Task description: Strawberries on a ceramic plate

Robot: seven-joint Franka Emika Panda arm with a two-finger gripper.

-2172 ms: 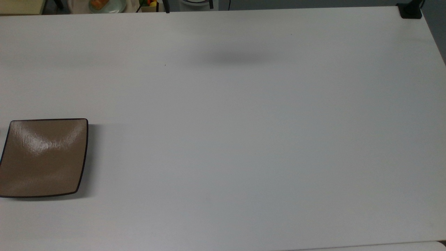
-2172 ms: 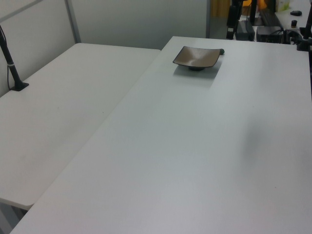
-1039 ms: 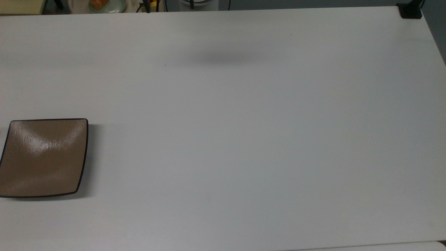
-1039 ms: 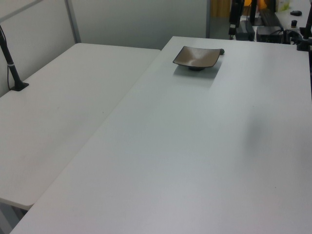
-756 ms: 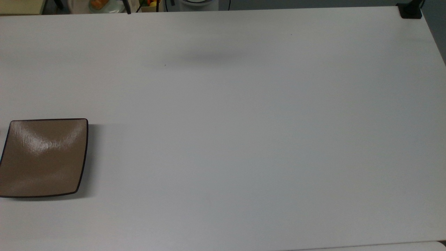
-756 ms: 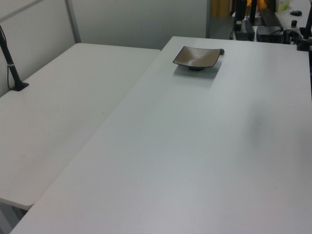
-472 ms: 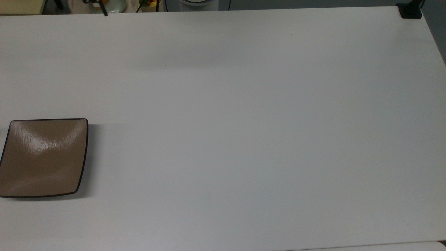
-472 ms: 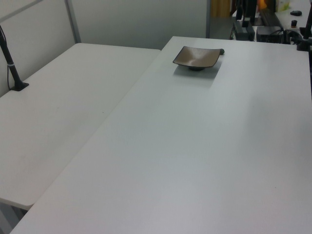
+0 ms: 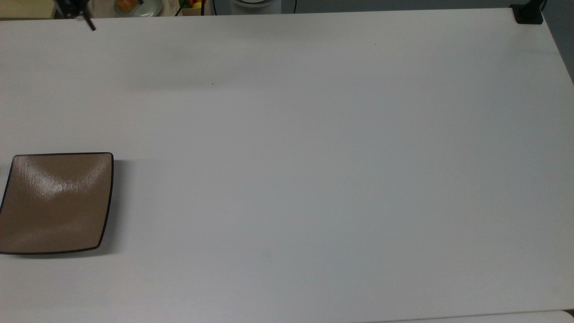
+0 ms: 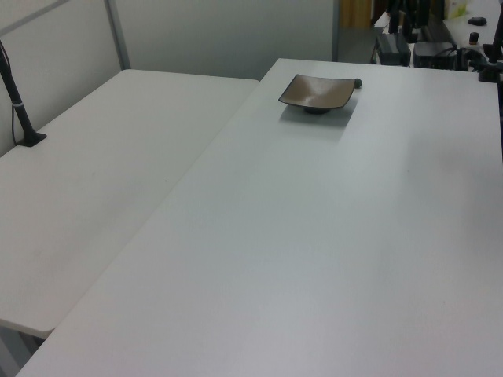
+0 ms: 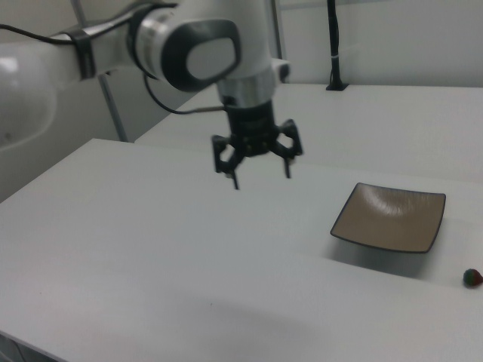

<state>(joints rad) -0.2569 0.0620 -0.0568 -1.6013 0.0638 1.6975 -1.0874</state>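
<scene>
Your black two-finger gripper (image 11: 261, 179) is hanging in the air above the white surface (image 11: 151, 256) with its fingers spread apart and nothing between them, pointing down from the white Franka arm (image 11: 189, 53) that is reaching in from the right view's 10 o'clock. In the top view the gripper (image 9: 83, 15) is peeking in at 11 o'clock, over the surface's far edge.

From the gripper, the glossy tan-brown square ceramic plate (image 11: 389, 217) with its thin dark rim is sitting at about 4 o'clock in the right view, well apart from the fingers and bare inside. In the top view the plate (image 9: 56, 204) is lying at 8 o'clock against the frame's edge; in the left view it (image 10: 317, 93) is resting at 1 o'clock.

The small red strawberry with a green cap (image 11: 472, 277) is lying on the surface beyond the plate, at 4 o'clock in the right view, near the plate's corner but not touching it.
</scene>
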